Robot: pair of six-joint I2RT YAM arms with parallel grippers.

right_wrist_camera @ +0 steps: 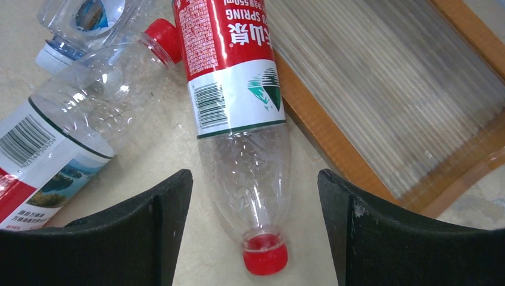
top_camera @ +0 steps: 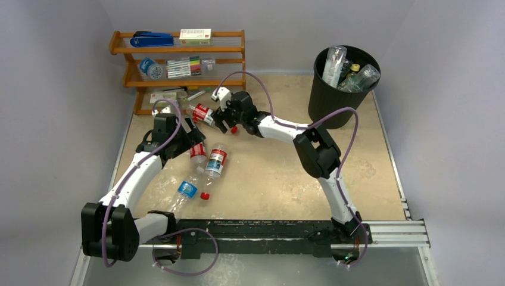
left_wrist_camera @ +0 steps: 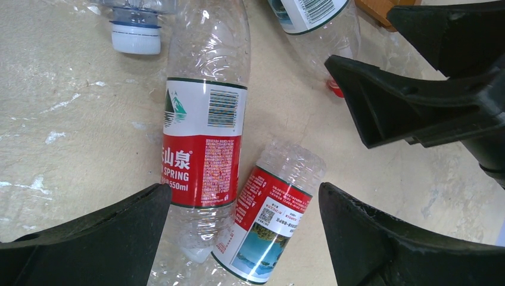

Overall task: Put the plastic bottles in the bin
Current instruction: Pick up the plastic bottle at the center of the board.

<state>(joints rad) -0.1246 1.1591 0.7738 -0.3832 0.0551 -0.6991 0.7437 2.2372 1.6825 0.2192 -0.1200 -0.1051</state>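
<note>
Right gripper: fingers wide apart, nothing gripped. Red-labelled bottle: laid between them, cap nearest; to be centred, then clamped on the clear body. Wooden rack: just outside one finger, to be avoided. Left gripper: fully spread, empty. Bin: well apart.

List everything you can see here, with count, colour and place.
Loose plastic bottles: five, clear with red or blue labels, left of centre.
Binned plastic bottles: at least three, mostly clear, poking out the top.
Bin: one, black, far right.
Shelf rack: one, wooden, far left.
Stapler: one, blue, top shelf.
Marker pens: one pack, mixed colours, middle shelf.
Left claw: one, black, open above two red-labelled bottles.
Right claw: one, black, open astride a red-capped bottle.
</note>
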